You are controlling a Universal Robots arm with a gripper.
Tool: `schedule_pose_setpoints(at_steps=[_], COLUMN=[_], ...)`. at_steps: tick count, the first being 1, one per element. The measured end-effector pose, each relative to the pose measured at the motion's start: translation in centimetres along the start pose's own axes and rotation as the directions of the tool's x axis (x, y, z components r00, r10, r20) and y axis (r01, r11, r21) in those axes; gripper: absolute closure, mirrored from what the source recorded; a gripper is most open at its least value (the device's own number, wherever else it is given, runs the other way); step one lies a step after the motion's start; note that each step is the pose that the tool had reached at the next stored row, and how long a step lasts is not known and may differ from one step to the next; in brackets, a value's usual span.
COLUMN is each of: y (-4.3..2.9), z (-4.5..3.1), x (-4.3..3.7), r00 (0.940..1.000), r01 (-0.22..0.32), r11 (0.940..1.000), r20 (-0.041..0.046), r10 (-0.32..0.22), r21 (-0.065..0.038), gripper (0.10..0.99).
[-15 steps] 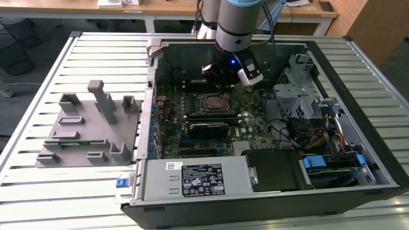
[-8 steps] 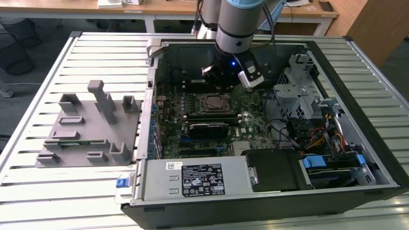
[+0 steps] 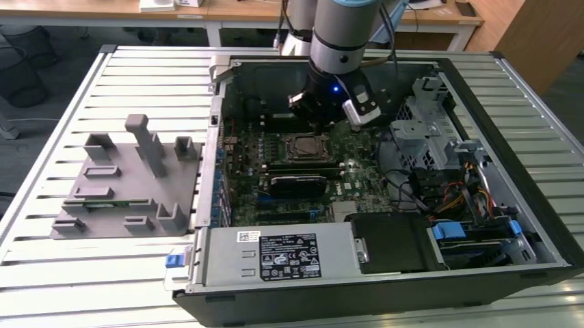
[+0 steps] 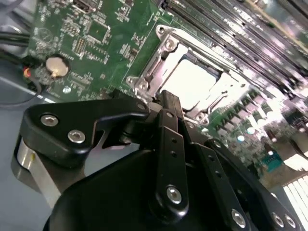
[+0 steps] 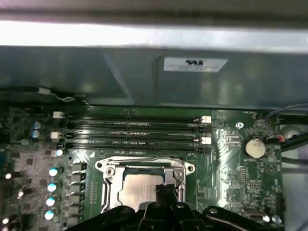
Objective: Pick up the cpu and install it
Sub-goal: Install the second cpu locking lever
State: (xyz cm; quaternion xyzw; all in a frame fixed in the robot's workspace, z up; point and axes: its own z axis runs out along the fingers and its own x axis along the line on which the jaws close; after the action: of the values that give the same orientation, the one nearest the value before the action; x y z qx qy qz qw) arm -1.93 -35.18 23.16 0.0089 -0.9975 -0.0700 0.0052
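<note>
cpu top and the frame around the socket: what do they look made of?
The small square silvery-white cpu sitting in the socket: likely brushed metal lid, matte pale sheen. The silver socket frame: looks like stamped bright steel, with glints and screw heads at its corners.

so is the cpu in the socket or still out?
In. The cpu lies flat inside the socket's metal frame in both wrist views, with the gripper just above its edge. Whether it is fully seated, cannot tell.

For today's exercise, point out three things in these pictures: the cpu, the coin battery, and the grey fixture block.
cpu (image 4: pixel 192 82): second wrist view, on its silvery top, inside the socket frame.
coin battery (image 5: pixel 254 147): first wrist view, on its round face.
grey fixture block (image 3: pixel 128 181): exterior view, on its flat base among the posts.
</note>
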Motion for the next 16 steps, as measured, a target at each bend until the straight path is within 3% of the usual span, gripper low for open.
schedule_pose_setpoints(at_steps=[4, 11, 16], y=[-0.51, -3.03, -4.19], z=[-0.46, -0.81, -0.92], x=[0.02, 0.06, 0.06], r00=[1.0000, 1.0000, 1.0000], r01=[0.000, 0.000, -0.001], r11=[1.0000, 1.0000, 1.0000], r20=[0.0001, 0.0001, -0.0040], r10=[0.000, 0.000, 0.001], r21=[0.000, 0.000, 0.000], gripper=[0.980, 0.980, 0.980])
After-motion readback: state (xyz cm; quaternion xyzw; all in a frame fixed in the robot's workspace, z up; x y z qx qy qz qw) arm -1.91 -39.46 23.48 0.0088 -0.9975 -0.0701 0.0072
